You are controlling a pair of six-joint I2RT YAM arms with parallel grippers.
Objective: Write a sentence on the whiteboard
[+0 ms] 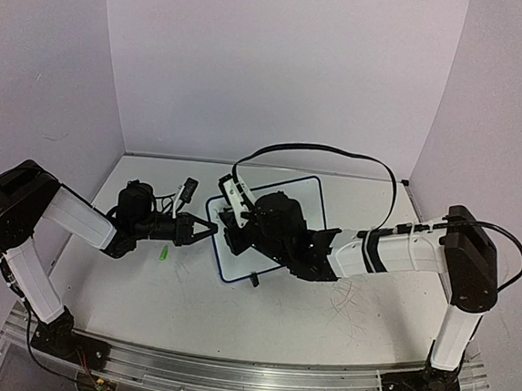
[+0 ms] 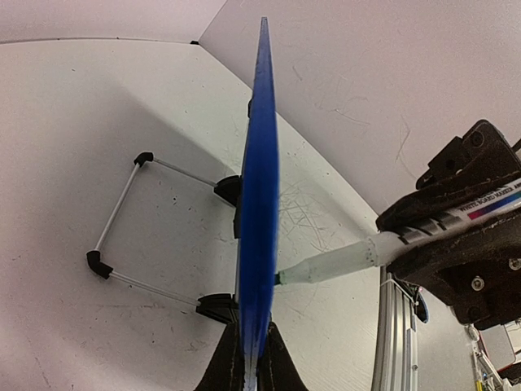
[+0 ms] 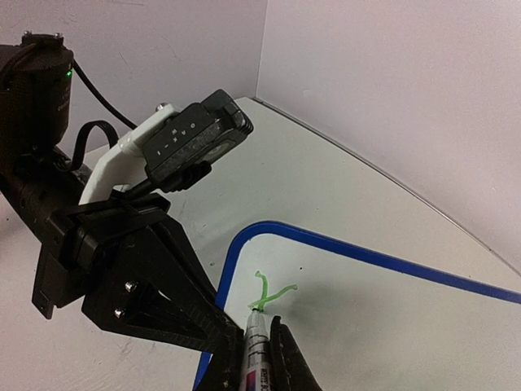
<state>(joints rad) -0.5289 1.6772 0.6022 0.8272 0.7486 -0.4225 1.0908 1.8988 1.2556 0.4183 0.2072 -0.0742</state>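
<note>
Grip of right gripper (image 3: 259, 366) tight on marker (image 3: 256, 338), tip down on whiteboard (image 3: 366, 318) just ahead of its fingers, beside first green stroke of sentence (image 3: 271, 293), seen from right wrist. From left wrist, board's blue edge, clamped narrow in left gripper (image 2: 249, 366), black feet (image 2: 228, 190) left of it. From above, small green object (image 1: 163, 254) near left gripper's wrist.
</note>
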